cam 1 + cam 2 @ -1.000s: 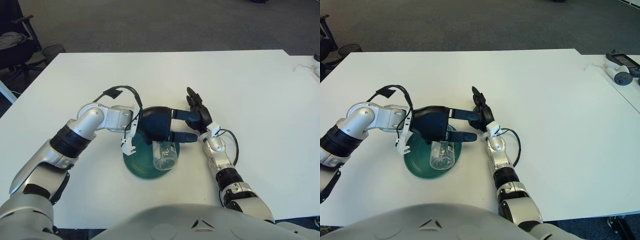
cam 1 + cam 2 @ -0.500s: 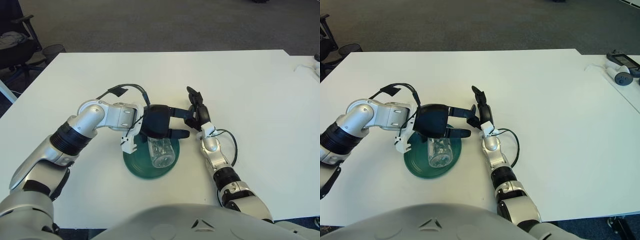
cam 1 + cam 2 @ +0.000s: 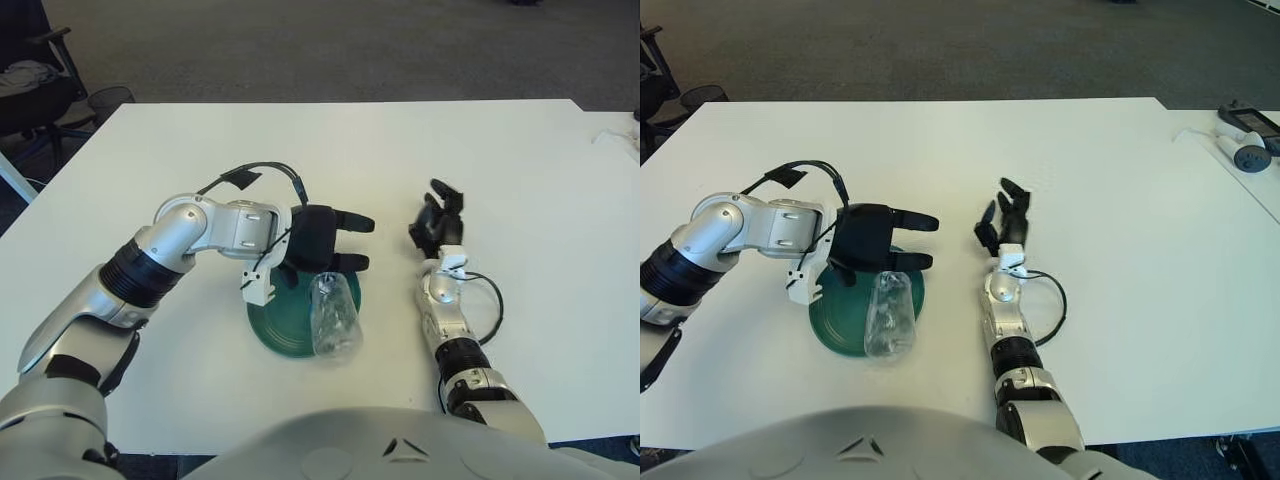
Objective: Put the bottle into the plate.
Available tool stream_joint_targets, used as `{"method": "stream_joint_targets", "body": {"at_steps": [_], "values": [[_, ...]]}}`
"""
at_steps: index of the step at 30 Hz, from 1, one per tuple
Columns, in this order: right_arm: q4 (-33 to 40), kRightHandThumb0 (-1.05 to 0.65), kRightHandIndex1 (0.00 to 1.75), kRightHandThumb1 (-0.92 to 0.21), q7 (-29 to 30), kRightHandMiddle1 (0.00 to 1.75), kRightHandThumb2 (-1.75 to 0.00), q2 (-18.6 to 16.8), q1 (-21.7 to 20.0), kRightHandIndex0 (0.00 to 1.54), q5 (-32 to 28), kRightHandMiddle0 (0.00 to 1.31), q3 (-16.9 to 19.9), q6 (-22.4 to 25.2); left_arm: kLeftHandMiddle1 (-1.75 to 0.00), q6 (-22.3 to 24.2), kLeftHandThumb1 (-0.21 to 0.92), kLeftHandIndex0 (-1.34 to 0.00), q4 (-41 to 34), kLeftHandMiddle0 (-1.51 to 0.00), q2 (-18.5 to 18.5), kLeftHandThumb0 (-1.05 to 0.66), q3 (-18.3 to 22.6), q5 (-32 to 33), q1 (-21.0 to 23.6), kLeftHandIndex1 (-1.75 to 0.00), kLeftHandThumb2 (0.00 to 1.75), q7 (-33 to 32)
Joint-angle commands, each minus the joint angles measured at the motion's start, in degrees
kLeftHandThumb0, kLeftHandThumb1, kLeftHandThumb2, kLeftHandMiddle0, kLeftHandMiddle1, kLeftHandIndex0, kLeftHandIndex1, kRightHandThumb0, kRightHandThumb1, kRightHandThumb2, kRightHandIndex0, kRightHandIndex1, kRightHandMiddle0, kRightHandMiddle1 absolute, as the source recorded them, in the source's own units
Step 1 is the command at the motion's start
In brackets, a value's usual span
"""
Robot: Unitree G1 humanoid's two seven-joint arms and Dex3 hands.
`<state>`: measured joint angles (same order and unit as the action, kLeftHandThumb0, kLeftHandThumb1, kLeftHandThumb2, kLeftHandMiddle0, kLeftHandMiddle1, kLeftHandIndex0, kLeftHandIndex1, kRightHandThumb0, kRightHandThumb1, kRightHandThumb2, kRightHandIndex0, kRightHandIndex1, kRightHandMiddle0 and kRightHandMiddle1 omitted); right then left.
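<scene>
The clear plastic bottle lies on its side on the dark green plate, its near end hanging over the plate's front right rim. My left hand hovers just behind the bottle's far end, black fingers spread and holding nothing. Whether a fingertip still touches the bottle is hidden. My right hand is on the plate's right side, well apart from it, with its fingers relaxed and pointing away from me, and it holds nothing.
The white table stretches far and right of both hands. A small handheld device and a white cable lie at the far right edge. An office chair stands beyond the table's left corner.
My left hand opened and let go of the bottle, which now lies further toward me over the plate's rim. My right hand drew away to the right of the plate.
</scene>
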<state>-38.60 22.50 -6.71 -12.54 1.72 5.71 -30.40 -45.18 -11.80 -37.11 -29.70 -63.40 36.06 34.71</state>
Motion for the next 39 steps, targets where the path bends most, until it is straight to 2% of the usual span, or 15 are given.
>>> {"method": "stream_joint_targets", "body": {"at_steps": [1,9,16,25,35,36,39], "values": [[-5.06,-0.42,0.96,-0.68,0.93,1.37,-0.9,-2.36,5.06,0.2,-2.1,0.05,2.08,2.76,0.0,0.73,0.92,0.0,-0.32,0.0,0.19,-1.05,-0.05,0.71,-0.58,-0.13,1.22,-0.19],[-4.93,-0.39,1.08,-0.63,1.27,1.43,-0.94,-2.18,5.2,0.23,-3.03,0.04,2.63,3.54,0.0,1.64,0.92,0.0,-1.08,0.0,0.29,-1.05,0.02,1.84,0.08,-0.02,1.19,2.18],[-5.48,-0.39,1.11,-0.62,1.55,1.43,-0.96,-1.81,4.78,0.24,-3.07,0.04,2.77,4.14,0.0,2.48,0.92,0.0,-1.09,0.0,0.45,-1.05,-0.09,3.64,0.06,0.0,1.17,4.24],[-5.49,-0.41,1.11,-0.64,2.35,1.47,-0.95,-1.3,4.79,0.24,-1.64,0.05,1.89,4.91,0.0,5.0,0.92,-0.01,-1.63,-0.01,0.85,-1.05,-0.65,6.84,0.18,-0.01,1.19,10.24],[-3.79,-0.42,1.1,-0.64,0.66,1.48,-0.94,-1.62,5.38,0.23,-2.08,0.04,1.32,6.58,-0.01,5.31,0.92,-0.03,-3.47,-0.02,0.47,-1.05,-0.7,5.35,0.65,-0.05,1.13,12.73],[-3.63,-0.42,1.1,-0.64,0.27,1.48,-0.94,-1.7,5.51,0.23,-2.19,0.04,1.25,6.65,-0.01,4.99,0.92,-0.03,-2.72,-0.02,0.08,-1.05,-0.37,6.3,1.72,-0.05,1.13,13.15],[-3.2,-0.41,1.11,-0.63,-0.62,1.48,-0.95,-1.88,5.86,0.21,-2.29,0.04,1.05,6.78,-0.01,4.55,0.92,-0.01,-0.48,-0.06,-0.88,-1.05,0.65,9.82,5.53,-0.2,1.13,15.17]]}}
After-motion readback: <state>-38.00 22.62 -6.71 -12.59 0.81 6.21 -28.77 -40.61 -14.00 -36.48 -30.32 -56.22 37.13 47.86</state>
